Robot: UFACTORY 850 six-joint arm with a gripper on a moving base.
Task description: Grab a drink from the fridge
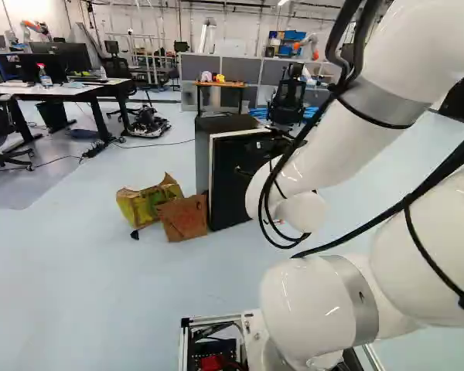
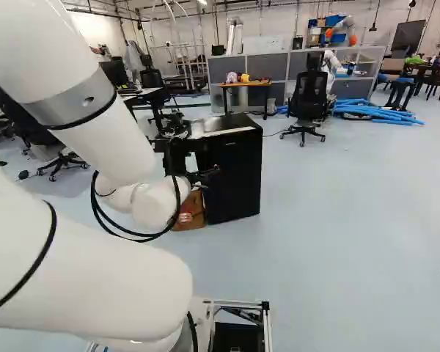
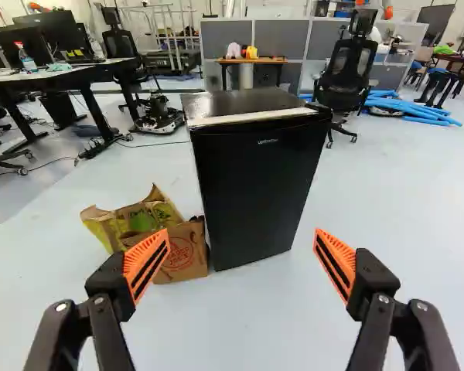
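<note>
1. White arm (image 1: 348, 154) raised above the floor (image 3: 240, 325), the black pincer (image 2: 205, 176) at its end reaching toward the fridge
2. Pincer (image 3: 242, 236) inspected: two fingers wide apart, orange pads (image 3: 147, 263) facing each other, nothing gripped between them
3. Black fridge (image 3: 255, 185) noted upright on the floor, ahead of the pincer and beyond its fingertips; door closed, pale strip along the upper front edge; any drink inside is hidden from where I stand
4. Brown paper bag (image 3: 185, 251) with red print on the floor ahead of the pincer's left finger, just beside the fridge; whether the two touch, I cannot tell
5. Yellow-green bag (image 3: 112, 228), crumpled, next to the brown one and farther to the pincer's left
6. Small table (image 3: 251, 60) with a wooden-coloured top, far ahead of the pincer, behind the fridge, in front of grey partitions (image 3: 317, 39)
7. Black office chair (image 3: 346, 73) ahead of the pincer and to its right, beyond the fridge; blue tubes (image 3: 417, 108) lie on the floor farther right
8. Dark-legged desk (image 3: 69, 75) well ahead and to the pincer's left, carrying monitors and a spray bottle (image 3: 27, 60)
</note>
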